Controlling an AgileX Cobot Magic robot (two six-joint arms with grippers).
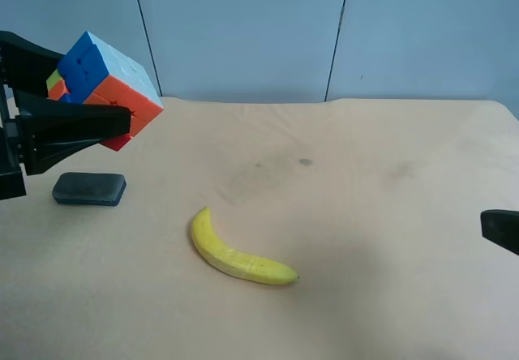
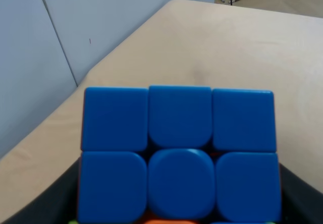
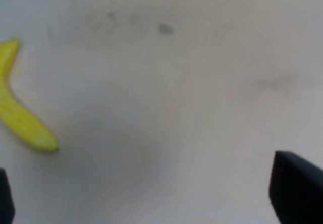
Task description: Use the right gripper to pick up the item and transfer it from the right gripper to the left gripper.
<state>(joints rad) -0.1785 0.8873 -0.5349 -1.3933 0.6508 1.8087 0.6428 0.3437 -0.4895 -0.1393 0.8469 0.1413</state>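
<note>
Blue-grey wall panels [image 1: 243, 27] stood behind a tan cloth-covered worktop [image 1: 365, 182], where a banana [image 1: 239, 255] and a dark flat block [image 1: 89, 188] lay well apart from each other. My left hand [image 1: 91, 92] was clamped on the puzzle cube [image 1: 109, 84], holding it tilted in the air at the left side of the worktop, high up and nearer to me than the block. My right hand [image 3: 149, 191] had its fingers spread wide with nothing between them, high over bare cloth beyond the banana. The weak point, as I judged it, was the grip itself. The cube sat cocked between my fingers rather than square, and its glossy stickers gave little to bite on, so a jolt could have let it swivel or slide out onto the block or off the edge. Squeezing harder might only have twisted one of its layers. The cube showed two rows of rounded blue squares and a third row of mixed colours toward my left wrist, with a pale face and an orange one beside it, and slivers of red and green at the corners.
</note>
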